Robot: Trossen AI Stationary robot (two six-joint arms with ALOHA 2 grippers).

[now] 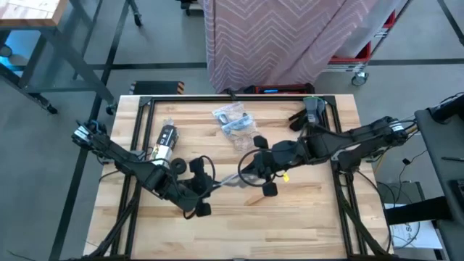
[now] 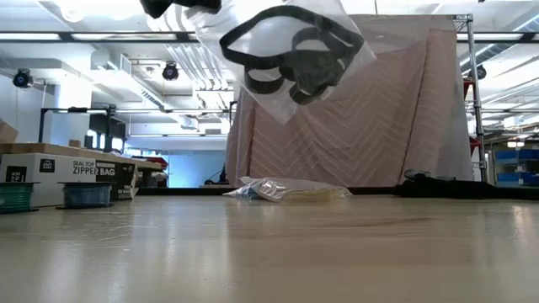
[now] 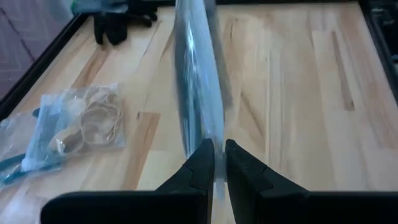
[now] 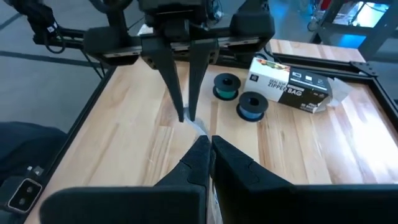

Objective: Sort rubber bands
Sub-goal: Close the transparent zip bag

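- Left gripper [image 3: 219,163]: fingers pressed together on one edge of a clear plastic bag [image 3: 198,81], held up off the table [image 1: 304,217] near its middle
- Right gripper [image 4: 209,152]: fingers closed on the opposite edge of the same bag, facing the left gripper across it, the two tips a short way apart
- Clear plastic bag: hangs stretched between the two grippers above the wooden table; in the low view it shows high up, with black rubber bands [image 2: 290,59] looped inside it
- Second bag [image 3: 74,124]: lies flat on the table toward the far edge, holding tan rubber bands [image 3: 93,121]; blue bands show at its edge in the left wrist view
- Dark gloves [image 1: 313,112]: lie at the far right part of the table, apart from the bags
- Zipper bag box [image 4: 292,84]: rests on the left part of the table, with a green spool [image 4: 225,86] and a blue spool [image 4: 252,104] just beside it
- Pink chevron-patterned cloth [image 1: 290,36]: hangs behind the table's far edge
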